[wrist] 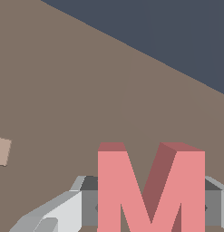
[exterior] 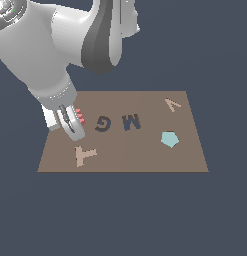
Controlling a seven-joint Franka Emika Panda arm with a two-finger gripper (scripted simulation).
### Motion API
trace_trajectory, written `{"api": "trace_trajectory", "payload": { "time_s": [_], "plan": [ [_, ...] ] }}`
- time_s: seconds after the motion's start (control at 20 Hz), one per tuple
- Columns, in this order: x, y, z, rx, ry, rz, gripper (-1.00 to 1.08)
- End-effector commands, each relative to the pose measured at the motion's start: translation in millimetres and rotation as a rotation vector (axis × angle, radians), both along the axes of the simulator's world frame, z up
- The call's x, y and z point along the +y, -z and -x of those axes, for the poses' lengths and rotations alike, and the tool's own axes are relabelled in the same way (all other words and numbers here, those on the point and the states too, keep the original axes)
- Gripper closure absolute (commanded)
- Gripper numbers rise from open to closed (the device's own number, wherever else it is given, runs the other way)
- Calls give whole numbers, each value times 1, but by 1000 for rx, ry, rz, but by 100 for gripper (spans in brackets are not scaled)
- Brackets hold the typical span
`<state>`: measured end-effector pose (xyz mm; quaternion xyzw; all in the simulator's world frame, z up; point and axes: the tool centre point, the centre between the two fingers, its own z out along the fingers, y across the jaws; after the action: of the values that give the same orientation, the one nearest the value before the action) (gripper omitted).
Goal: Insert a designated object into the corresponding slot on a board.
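The salmon-red M-shaped block [wrist: 149, 190] sits between my gripper's fingers [wrist: 88, 206], which press against both of its sides. In the exterior view only a small part of the block [exterior: 80, 117] shows behind the gripper [exterior: 75, 128], at the left end of the brown board [exterior: 145, 157]. I cannot tell whether the block is lifted off the board. The dark navy M-shaped slot [exterior: 131, 122] lies near the board's middle, well to the right of the gripper in the exterior view.
A dark G-shaped cutout [exterior: 102, 123] lies between the gripper and the M slot. A tan T block [exterior: 85, 155] lies just in front of the gripper; its corner shows in the wrist view [wrist: 2, 151]. A pale teal pentagon [exterior: 169, 139] and a tan V block [exterior: 172, 104] lie at the right.
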<state>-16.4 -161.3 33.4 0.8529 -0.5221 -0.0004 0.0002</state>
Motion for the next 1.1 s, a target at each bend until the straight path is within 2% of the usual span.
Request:
{"api": "trace_trajectory", "payload": {
  "time_s": [0.0, 0.45, 0.75, 1.05],
  "plan": [
    [6, -1, -4, -1, -42, 0, 108],
    [44, -2, -26, -1, -319, 0, 108],
    [89, -4, -35, -1, -601, 0, 108],
    [134, -6, -31, -1, -884, 0, 108]
  ]
}}
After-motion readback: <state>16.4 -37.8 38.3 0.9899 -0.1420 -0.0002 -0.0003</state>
